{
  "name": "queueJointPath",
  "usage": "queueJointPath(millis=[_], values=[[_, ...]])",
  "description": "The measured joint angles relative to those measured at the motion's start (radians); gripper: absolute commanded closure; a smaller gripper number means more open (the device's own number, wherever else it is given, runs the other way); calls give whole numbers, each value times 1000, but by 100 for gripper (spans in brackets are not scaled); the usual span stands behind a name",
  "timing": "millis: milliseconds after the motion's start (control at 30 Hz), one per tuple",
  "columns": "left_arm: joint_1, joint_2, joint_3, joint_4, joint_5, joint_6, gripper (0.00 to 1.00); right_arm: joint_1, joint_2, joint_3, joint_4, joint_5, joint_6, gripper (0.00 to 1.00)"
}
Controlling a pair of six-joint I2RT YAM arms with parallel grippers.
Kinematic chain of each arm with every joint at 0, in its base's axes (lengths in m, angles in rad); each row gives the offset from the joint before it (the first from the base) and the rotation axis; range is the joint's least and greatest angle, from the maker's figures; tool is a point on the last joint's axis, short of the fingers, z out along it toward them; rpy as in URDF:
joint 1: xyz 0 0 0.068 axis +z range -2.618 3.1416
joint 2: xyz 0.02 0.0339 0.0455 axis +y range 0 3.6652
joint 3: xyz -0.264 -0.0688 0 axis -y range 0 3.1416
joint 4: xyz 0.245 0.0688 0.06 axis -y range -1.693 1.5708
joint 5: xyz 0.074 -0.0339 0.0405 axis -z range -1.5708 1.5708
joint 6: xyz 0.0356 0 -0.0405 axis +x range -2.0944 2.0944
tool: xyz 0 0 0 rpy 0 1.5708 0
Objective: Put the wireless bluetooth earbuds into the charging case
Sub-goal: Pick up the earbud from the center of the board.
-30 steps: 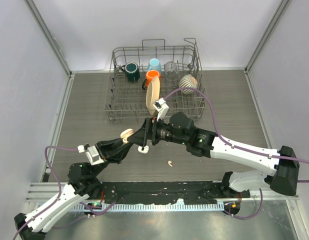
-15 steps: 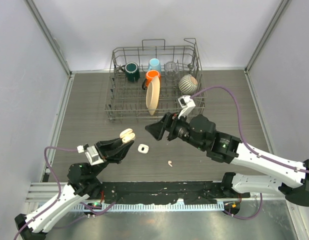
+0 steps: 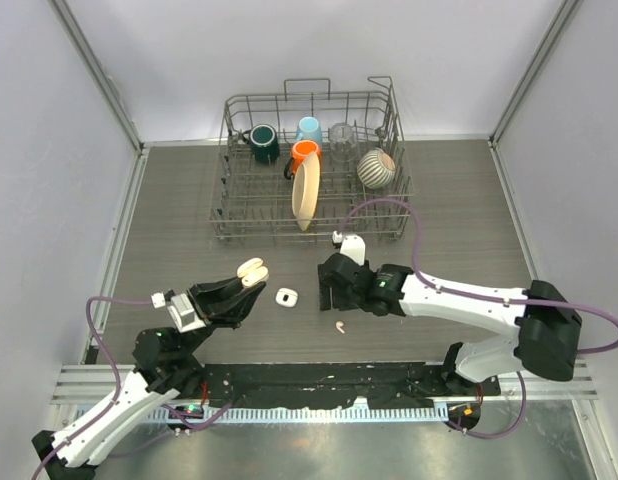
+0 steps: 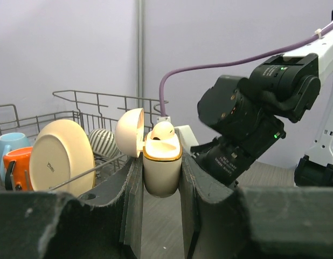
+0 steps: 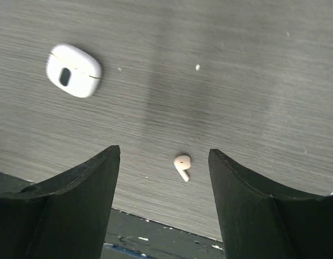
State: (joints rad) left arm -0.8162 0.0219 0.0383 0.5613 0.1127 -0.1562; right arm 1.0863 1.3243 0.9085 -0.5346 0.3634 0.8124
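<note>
My left gripper is shut on a cream charging case and holds it above the table. In the left wrist view the case stands upright between the fingers. Its lid is open to the left, and one white earbud sits in it. My right gripper is open and points down at the table. A loose white earbud lies on the table between its fingers. The same earbud shows in the top view.
A second small white case, closed, lies on the table between the grippers and shows in the right wrist view. A wire dish rack with mugs, a plate, a glass and a striped bowl stands at the back. A black rail runs along the near edge.
My right gripper has drawn back from the held case, swung away, and come down over the loose earbud on the table. My left gripper has kept the case almost still.
</note>
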Motion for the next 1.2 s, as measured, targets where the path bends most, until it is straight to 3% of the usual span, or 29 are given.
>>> queueJointPath(millis=[367, 1200], values=[[0, -12, 0, -44, -10, 0, 100, -1, 134, -7, -45, -53, 6, 54], [0, -12, 0, -47, -15, 0, 100, -1, 217, -60, 5, -152, -10, 64]])
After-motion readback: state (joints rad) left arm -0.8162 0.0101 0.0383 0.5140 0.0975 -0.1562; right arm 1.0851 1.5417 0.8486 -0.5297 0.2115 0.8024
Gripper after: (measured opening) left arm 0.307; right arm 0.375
